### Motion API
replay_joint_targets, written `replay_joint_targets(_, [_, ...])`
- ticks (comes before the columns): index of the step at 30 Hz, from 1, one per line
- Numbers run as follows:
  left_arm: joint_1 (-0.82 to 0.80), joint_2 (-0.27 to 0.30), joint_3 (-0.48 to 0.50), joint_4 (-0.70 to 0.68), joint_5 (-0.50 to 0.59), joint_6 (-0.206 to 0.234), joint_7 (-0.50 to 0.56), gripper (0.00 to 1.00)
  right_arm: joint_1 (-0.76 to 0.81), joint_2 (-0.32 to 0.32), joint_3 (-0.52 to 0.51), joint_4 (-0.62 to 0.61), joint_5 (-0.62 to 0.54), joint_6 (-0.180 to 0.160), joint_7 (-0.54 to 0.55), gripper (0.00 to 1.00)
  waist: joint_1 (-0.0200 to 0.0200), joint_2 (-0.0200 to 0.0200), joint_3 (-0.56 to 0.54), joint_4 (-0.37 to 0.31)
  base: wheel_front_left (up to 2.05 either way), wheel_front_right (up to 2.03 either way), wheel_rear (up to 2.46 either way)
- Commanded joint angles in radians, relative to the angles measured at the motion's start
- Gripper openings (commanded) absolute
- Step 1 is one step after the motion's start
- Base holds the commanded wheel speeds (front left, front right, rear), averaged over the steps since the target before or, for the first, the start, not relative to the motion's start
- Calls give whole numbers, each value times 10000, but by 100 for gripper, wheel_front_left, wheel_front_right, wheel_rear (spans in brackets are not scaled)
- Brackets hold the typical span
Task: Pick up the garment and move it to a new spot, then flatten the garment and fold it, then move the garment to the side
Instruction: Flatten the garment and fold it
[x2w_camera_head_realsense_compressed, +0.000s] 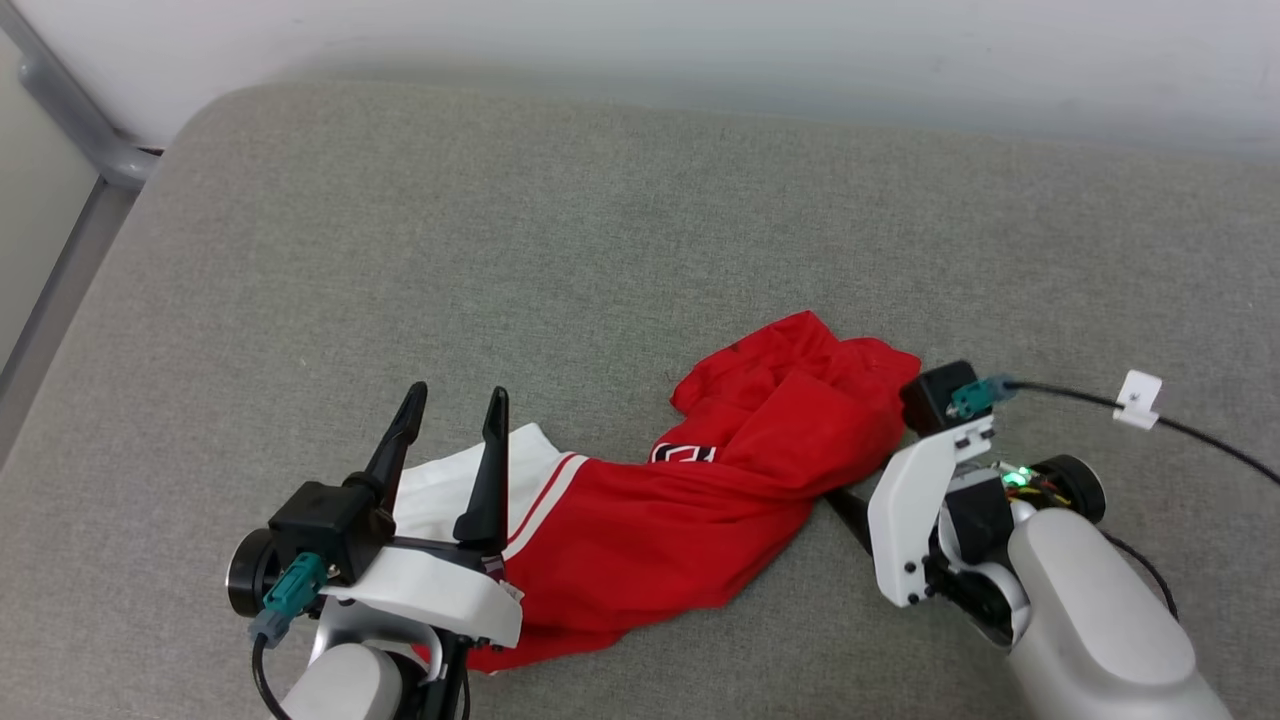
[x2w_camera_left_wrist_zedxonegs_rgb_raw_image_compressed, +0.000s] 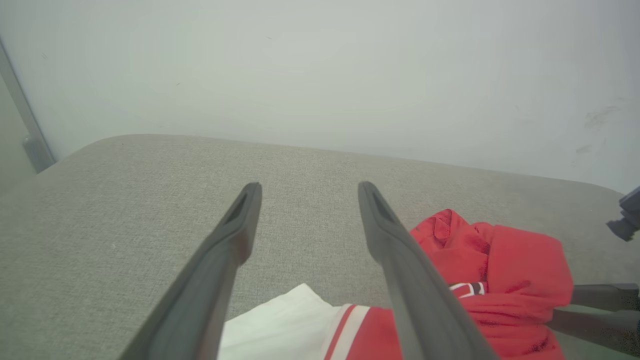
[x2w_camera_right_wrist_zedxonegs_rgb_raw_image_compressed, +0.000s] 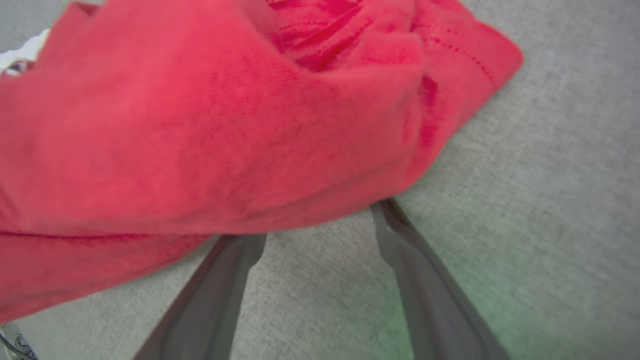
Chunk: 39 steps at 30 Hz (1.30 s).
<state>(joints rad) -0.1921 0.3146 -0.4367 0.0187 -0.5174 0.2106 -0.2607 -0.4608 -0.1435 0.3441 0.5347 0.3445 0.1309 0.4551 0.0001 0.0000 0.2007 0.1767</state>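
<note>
Surface: a grey fabric cushion (x2w_camera_head_realsense_compressed: 500, 250) carries everything; a pale wall (x2w_camera_head_realsense_compressed: 700, 40) runs behind its far edge.
Garment: the garment (x2w_camera_head_realsense_compressed: 690, 510) lies crumpled on the near half of the cushion, well away from the far edge and the rounded far-left corner.
Garment, left end: a white sleeve (x2w_camera_head_realsense_compressed: 440, 490) with red-white striped trim (x2w_camera_head_realsense_compressed: 545, 490) spreads flat towards the cushion's left edge.
Garment, right end: red cloth is bunched into a raised heap; part of a black, white-outlined letter (x2w_camera_head_realsense_compressed: 683, 453) shows among the folds.
Left gripper: the left gripper (x2w_camera_head_realsense_compressed: 455, 398) hovers over the white sleeve, fingers (x2w_camera_left_wrist_zedxonegs_rgb_raw_image_compressed: 220, 255) pointing towards the far edge, jaws apart with nothing between them.
Right gripper: the right gripper (x2w_camera_right_wrist_zedxonegs_rgb_raw_image_compressed: 320, 227) sits low at the right end of the garment, jaws apart; its fingertips pass under the overhanging red edge and are hidden there. Bare cushion shows between the fingers, so they are not clamped on the cloth.
Cable: a black cable (x2w_camera_head_realsense_compressed: 1080, 397) with a white tag (x2w_camera_head_realsense_compressed: 1140, 398) runs from the right wrist towards the cushion's right edge.
</note>
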Motion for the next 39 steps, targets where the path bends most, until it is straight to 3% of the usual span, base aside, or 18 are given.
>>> replay_joint_targets(1, [-110,-32,42,74,90,-73,-57,100,-133,-13,120,467,183,-6,184,100,-1,0,97,33,0,0,0])
replay_joint_targets(4, [-147,-160,90,187,167,-188,-58,100,-217,29,399,1350,344,-6,593,100,-1,0,168,53,0,0,0])
replay_joint_targets(6, [-155,-223,134,252,235,-245,-58,100,-178,112,597,1781,556,-6,861,41,-1,0,187,45,0,0,0])
replay_joint_targets(7, [-155,-251,161,291,250,-280,-58,100,-168,140,688,1931,709,-6,949,0,-1,0,190,38,0,0,0])
replay_joint_targets(19, [177,-353,360,547,414,-439,-57,100,-1133,-695,251,759,872,-9,-684,0,-1,0,-230,-489,0,0,0])
replay_joint_targets(31, [-79,-481,249,592,469,-584,-58,100,-1388,-2014,-2457,504,-439,-8,-488,0,-1,0,94,-609,0,0,0])
replay_joint_targets(36, [-88,-449,288,740,463,-640,-58,100,-949,-1733,-3549,807,-811,-6,-973,0,-1,0,265,-625,0,0,0])
replay_joint_targets(37, [-90,-452,285,785,462,-655,-58,100,-843,-1672,-3674,867,-913,-6,-1107,14,-1,0,271,-638,0,0,0])
replay_joint_targets(38, [-97,-458,284,826,468,-663,-58,100,-742,-1562,-3789,907,-950,-6,-1292,49,-1,0,266,-652,0,0,0])
replay_joint_targets(39, [-107,-463,284,858,476,-664,-58,100,-672,-1489,-3876,876,-1054,-6,-1588,100,-1,0,251,-670,0,0,0])
